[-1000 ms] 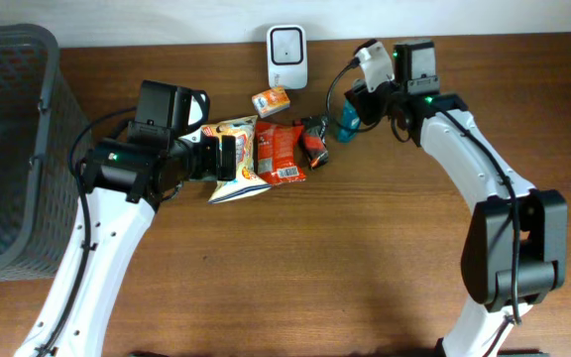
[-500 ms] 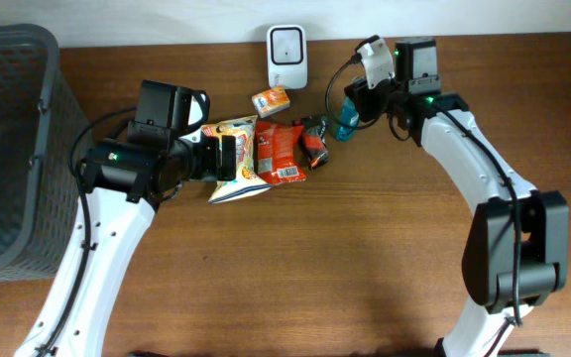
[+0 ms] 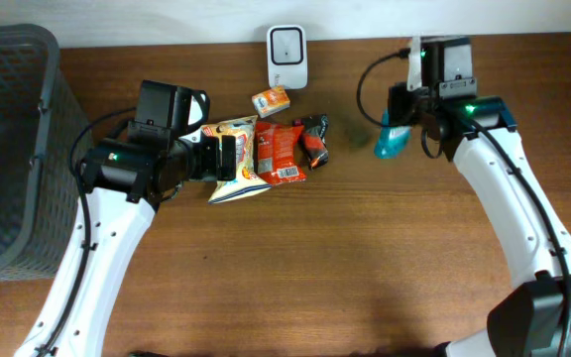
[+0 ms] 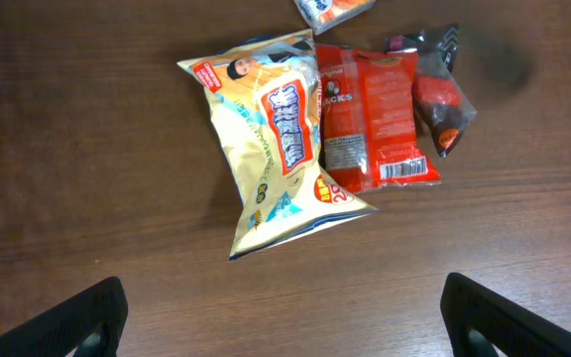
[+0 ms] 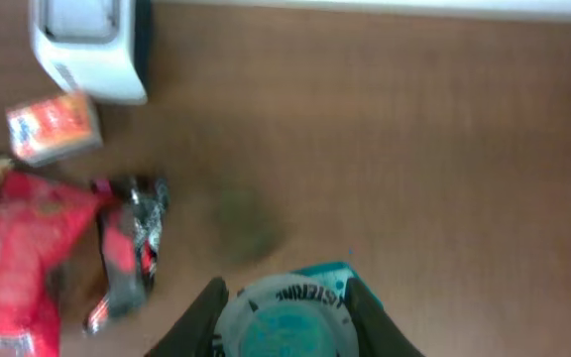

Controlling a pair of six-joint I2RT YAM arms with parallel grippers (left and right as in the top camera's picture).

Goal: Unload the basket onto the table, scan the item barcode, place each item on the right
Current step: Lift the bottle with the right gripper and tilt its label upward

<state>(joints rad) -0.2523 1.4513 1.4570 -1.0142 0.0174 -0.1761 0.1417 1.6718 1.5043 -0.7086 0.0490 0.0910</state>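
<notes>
- Tabletop [image 3: 345,268] nearest you is bare brown wood grain.
- Your left gripper [image 4: 285,332] hangs with jaws wide apart over the yellow chip bag [image 4: 276,149]. A red packet [image 4: 370,119] touches the bag.
- Your right gripper [image 5: 283,315] is clamped on the teal bottle [image 3: 393,146], right of that pile and apart from it.
- Leftward stands a grey basket [image 3: 8,149].
- Farthest, the white scanner [image 3: 286,55] sits by the pale wall [image 3: 167,15].

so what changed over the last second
The right end effector closed on the teal bottle beside the snack pile and carried it to the right in the overhead view, apparently lifted clear of the table. The left end effector stayed open over the yellow chip bag. The red packet, scanner and basket did not move.
</notes>
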